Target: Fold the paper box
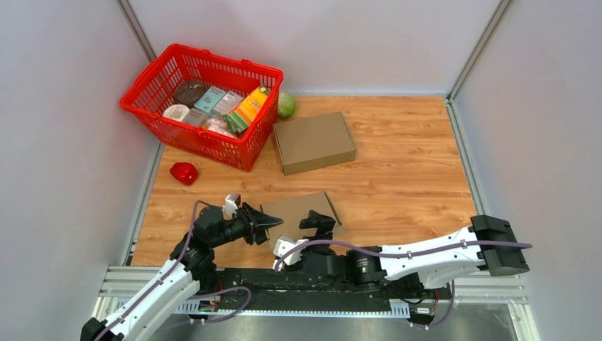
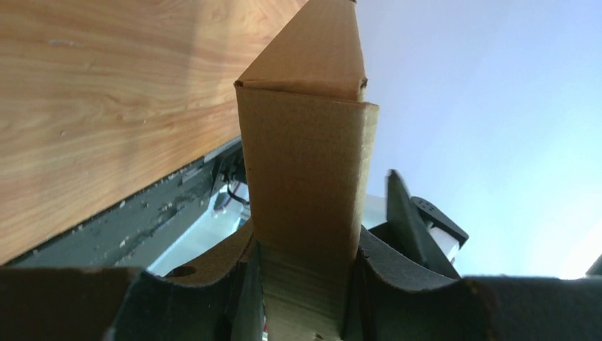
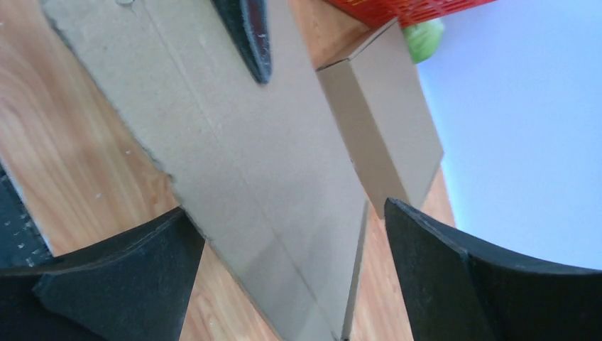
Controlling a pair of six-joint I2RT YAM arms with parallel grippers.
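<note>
Two hands at the paper box [image 1: 302,207] on the near worktop [image 1: 397,177]: left hand [image 1: 268,223] pinches its flap, right hand [image 1: 317,223] gapes wide.

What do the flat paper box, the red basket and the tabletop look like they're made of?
The paper box looks like brown corrugated cardboard, matte, with faint ribbing in the left wrist view. The red basket: likely moulded plastic, glossy, lattice walls. The tabletop: smooth wood grain; real wood or laminate, can't tell.
</note>
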